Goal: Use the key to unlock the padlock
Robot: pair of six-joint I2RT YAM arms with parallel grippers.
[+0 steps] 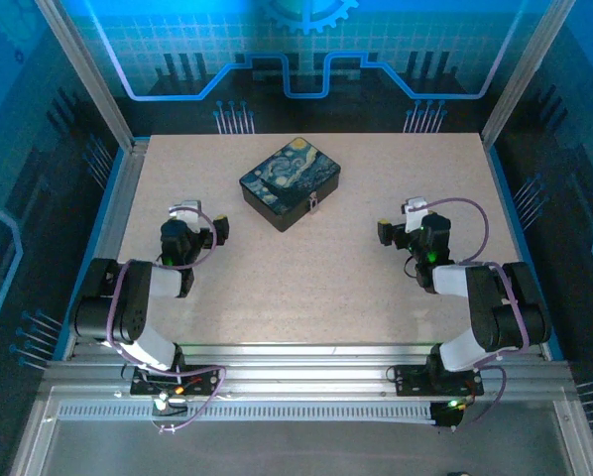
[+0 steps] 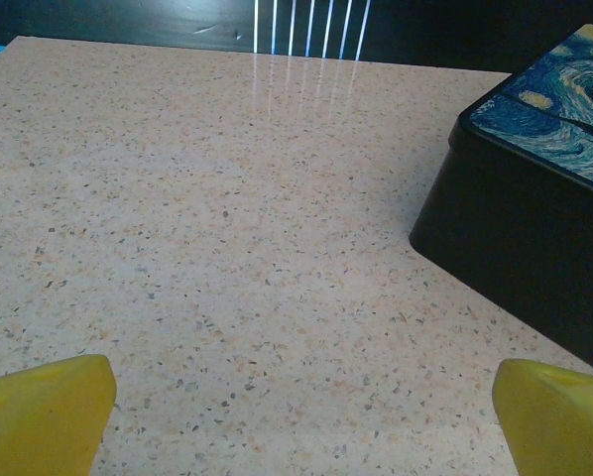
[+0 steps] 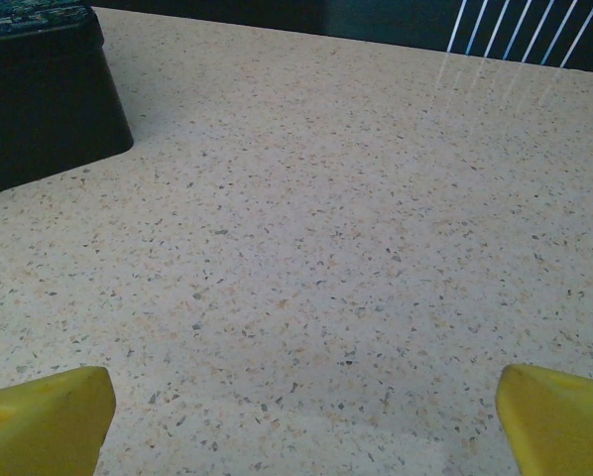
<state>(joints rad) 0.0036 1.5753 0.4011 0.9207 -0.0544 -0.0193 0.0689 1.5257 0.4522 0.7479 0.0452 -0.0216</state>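
Padlock (image 1: 314,201): one counted. It is seen from the top view as a small silvery speck at the near-right edge of the box (image 1: 290,185), against the box's lid edge. It is too small for its shackle or keyhole to be made out.

Box: one counted, dark-walled, with a lid painted in swirling blue and yellow. It is set at an angle on the far half of the table (image 1: 277,297), roughly midway between left and right. A dark side wall and a strip of the lid are recorded at the right of the left wrist view. A dark corner is recorded at the upper left of the right wrist view.

Grippers: two counted.
- Left gripper (image 2: 301,421): the jaws are spread wide with nothing between them. Two yellow fingertips (image 2: 44,412) are noted, one at each lower corner of its wrist view, with bare speckled table in between. The box is near, ahead and to its right, not touched.
- Right gripper (image 3: 301,421): the jaws are likewise spread wide and hold nothing. Two yellow fingertips (image 3: 559,416) are noted at the lower corners, over bare table. The box lies ahead and to its left, well apart.

Arms: two counted, folded near the table's near edge, one at each side, with the box and padlock beyond and between them.
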